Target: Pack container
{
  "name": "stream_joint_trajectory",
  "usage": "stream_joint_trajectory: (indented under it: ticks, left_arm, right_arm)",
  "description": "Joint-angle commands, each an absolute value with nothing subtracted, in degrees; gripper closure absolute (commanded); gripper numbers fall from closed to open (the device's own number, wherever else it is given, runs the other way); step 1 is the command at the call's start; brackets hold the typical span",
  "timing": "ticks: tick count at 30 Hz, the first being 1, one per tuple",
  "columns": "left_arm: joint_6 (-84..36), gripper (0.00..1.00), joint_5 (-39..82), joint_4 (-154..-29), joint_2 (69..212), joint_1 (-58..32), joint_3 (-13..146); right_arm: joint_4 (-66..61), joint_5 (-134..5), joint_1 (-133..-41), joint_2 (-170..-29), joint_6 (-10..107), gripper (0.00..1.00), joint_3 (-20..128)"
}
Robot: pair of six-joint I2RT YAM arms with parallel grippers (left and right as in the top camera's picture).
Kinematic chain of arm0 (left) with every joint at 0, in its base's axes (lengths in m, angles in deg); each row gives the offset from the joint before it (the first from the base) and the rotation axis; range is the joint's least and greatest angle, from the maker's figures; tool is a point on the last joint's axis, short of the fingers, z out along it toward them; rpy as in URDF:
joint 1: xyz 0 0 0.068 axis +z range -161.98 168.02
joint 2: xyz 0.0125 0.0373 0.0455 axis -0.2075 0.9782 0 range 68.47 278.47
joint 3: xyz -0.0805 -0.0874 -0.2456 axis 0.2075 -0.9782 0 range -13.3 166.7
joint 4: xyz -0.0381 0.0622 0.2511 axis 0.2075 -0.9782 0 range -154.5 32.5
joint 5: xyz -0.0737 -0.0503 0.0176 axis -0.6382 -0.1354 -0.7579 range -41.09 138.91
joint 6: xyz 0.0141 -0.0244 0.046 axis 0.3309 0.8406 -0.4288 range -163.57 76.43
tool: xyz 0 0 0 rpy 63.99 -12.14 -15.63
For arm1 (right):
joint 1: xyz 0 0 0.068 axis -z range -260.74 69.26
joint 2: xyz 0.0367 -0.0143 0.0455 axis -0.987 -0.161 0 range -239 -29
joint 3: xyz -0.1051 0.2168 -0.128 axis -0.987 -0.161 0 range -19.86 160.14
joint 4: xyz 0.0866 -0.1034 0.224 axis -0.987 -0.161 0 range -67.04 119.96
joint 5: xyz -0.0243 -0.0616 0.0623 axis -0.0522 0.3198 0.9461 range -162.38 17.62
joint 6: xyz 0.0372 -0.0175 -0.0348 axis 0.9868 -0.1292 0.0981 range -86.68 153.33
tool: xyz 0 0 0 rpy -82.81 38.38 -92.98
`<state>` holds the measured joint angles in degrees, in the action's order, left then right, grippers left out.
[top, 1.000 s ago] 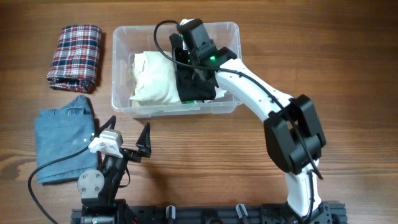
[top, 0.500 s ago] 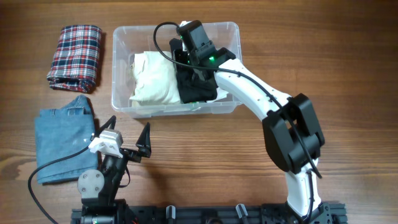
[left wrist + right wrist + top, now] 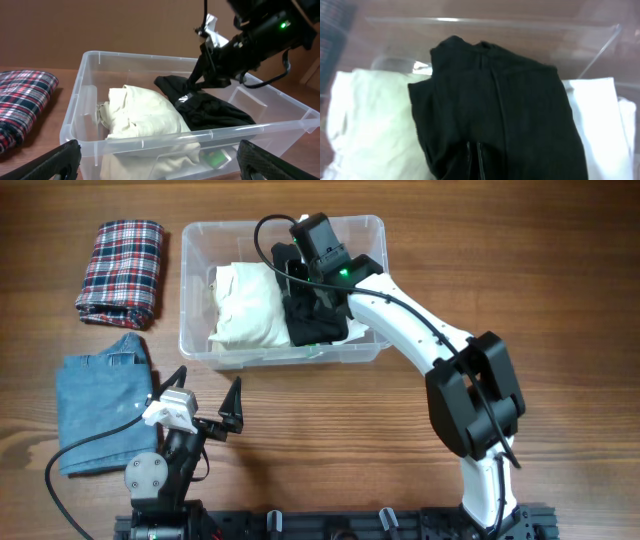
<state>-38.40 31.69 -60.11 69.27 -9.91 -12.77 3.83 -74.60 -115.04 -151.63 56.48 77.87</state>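
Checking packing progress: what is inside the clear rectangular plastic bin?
A folded cream garment and, beside it, a black garment pinched by the shut right gripper. A white cloth and a green item show beneath them.

I operate at a robot test bench of laboratory type. My left arm (image 3: 160, 470) and right arm (image 3: 420, 330) are fixed to a black base rail (image 3: 320, 527) at the near edge of a wood-grain table (image 3: 560, 260). A black cable (image 3: 88, 441) lies exposed on the tabletop. A folded plaid garment (image 3: 122, 270), a denim garment (image 3: 100, 405) and a clear container (image 3: 230, 225) lie on it. A plain brown wall (image 3: 100, 25) stands behind.
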Motion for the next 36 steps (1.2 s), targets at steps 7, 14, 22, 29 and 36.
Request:
stream_joint_trajectory:
  ticks: [7,14,22,29,36]
  left_arm:
    - [-39.08,0.00,32.02,-60.33,68.86,-9.45,-12.99]
    - [-39.08,0.00,32.02,-60.33,68.86,-9.45,-12.99]
    - [-39.08,0.00,32.02,-60.33,68.86,-9.45,-12.99]
    - [-39.08,0.00,32.02,-60.33,68.86,-9.45,-12.99]
    - [-39.08,0.00,32.02,-60.33,68.86,-9.45,-12.99]
  right_arm:
    - [2.89,-75.82,-114.80,-151.50,57.31,0.95,77.04]
    - [1.69,-79.78,-111.91,-138.85,57.51,0.79,77.04]
    - [-6.09,-90.21,-103.50,-125.64,57.31,0.27,77.04]
    - [-17.15,-93.77,-88.31,-124.97,62.32,0.05,77.02]
    - [-24.96,-89.20,-72.33,-128.20,73.09,0.00,76.93]
